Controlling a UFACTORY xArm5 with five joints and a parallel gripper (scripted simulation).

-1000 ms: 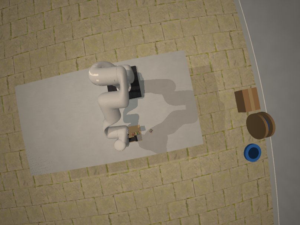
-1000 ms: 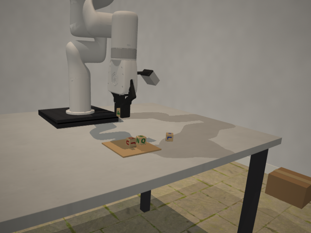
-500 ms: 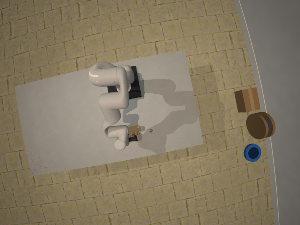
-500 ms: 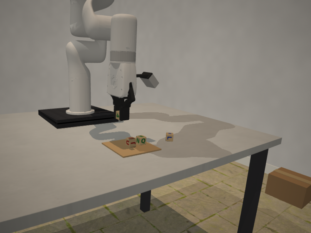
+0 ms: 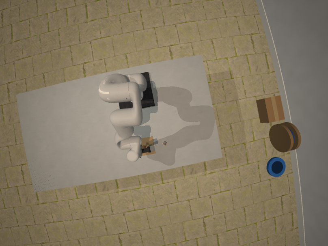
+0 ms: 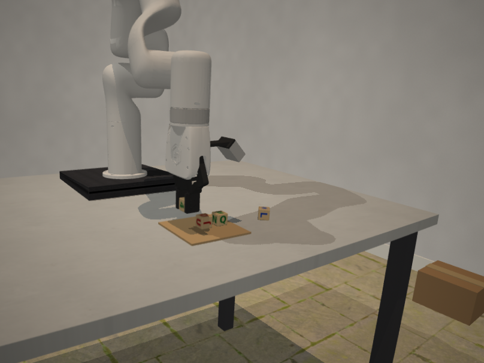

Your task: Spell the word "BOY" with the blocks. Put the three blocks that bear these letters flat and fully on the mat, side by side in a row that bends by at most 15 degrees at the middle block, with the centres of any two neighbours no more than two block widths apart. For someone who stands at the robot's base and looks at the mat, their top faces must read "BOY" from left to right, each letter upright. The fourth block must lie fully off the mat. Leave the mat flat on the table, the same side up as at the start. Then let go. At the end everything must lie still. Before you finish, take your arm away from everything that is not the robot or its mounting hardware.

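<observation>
My gripper (image 6: pixel 186 205) is shut on a wooden block with a green mark (image 6: pixel 181 203) and holds it low at the far left side of the brown mat (image 6: pixel 204 230). I cannot tell whether the block touches the mat. Two blocks stand side by side on the mat: one with red letters (image 6: pixel 203 221) and one with green letters (image 6: pixel 219 217), showing N and Q on its sides. A block with blue letters (image 6: pixel 263 213) lies on the table to the right, off the mat. From above, the arm hides part of the mat (image 5: pixel 147 145), and the blue-lettered block (image 5: pixel 165 143) shows beside it.
The black base plate (image 6: pixel 117 181) lies behind the mat. The table's right edge (image 6: pixel 414 222) is beyond the blue-lettered block. On the floor stand a cardboard box (image 5: pixel 270 108), a brown spool (image 5: pixel 284 137) and a blue ring (image 5: pixel 275 166).
</observation>
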